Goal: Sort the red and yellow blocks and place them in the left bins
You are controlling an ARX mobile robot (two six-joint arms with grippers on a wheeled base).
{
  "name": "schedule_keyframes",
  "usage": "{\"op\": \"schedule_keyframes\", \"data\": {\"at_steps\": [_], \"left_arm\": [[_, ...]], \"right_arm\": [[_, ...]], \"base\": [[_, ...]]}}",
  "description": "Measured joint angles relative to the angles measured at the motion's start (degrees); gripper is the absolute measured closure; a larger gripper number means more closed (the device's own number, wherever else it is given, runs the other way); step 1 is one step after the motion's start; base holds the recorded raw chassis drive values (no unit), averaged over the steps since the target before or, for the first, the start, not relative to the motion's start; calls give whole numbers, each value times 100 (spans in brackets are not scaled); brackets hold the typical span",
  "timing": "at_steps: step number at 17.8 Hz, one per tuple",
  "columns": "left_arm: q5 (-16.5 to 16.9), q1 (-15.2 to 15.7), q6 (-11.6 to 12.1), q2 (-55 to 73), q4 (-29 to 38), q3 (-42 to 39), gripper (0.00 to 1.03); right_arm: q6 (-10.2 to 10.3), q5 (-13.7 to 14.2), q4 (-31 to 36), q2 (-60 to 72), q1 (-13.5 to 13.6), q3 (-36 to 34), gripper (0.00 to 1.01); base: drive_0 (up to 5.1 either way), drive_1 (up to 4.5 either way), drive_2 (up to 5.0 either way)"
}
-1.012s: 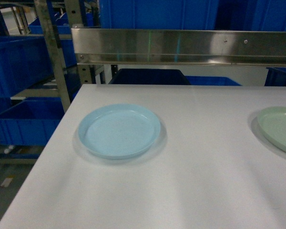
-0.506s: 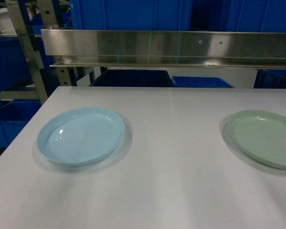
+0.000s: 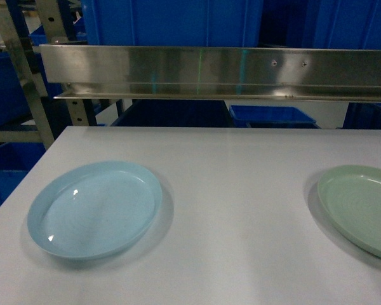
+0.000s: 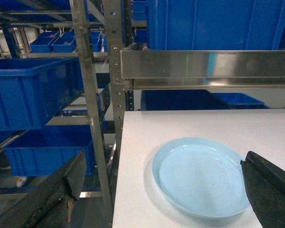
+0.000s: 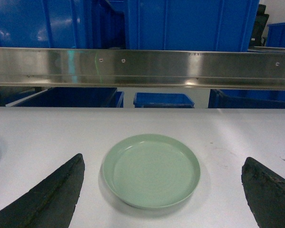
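The red and yellow blocks are out of view in every frame. Deep blue bins (image 4: 33, 95) sit on a rack left of the table, one more (image 4: 47, 152) on a lower shelf. In the left wrist view my left gripper (image 4: 164, 160) is open, its dark fingers (image 4: 61, 190) straddling the table's left edge and a pale blue plate (image 4: 199, 175). The right gripper (image 5: 164, 161) is open too, spread on either side of a pale green plate (image 5: 152, 168). Nothing is held. Neither gripper shows in the head view.
Both plates, the blue plate (image 3: 95, 206) and the green plate (image 3: 362, 206), lie bare on the white table (image 3: 241, 159). A steel rail (image 3: 216, 70) crosses above the table's far edge, with blue crates (image 3: 171, 22) behind. A metal rack upright (image 4: 92, 104) stands by the left edge.
The head view has swung right: the blue plate slid left and lower in frame, and the green plate came further into view.
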Motion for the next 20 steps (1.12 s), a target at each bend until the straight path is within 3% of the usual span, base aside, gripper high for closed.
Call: {"op": "schedule_keyframes", "data": {"at_steps": [20], "left_arm": [[7, 0, 2, 0, 17, 0, 5]], "right_arm": [[0, 0, 26, 0, 0, 0, 3]], "base": [[0, 0, 0]]}}
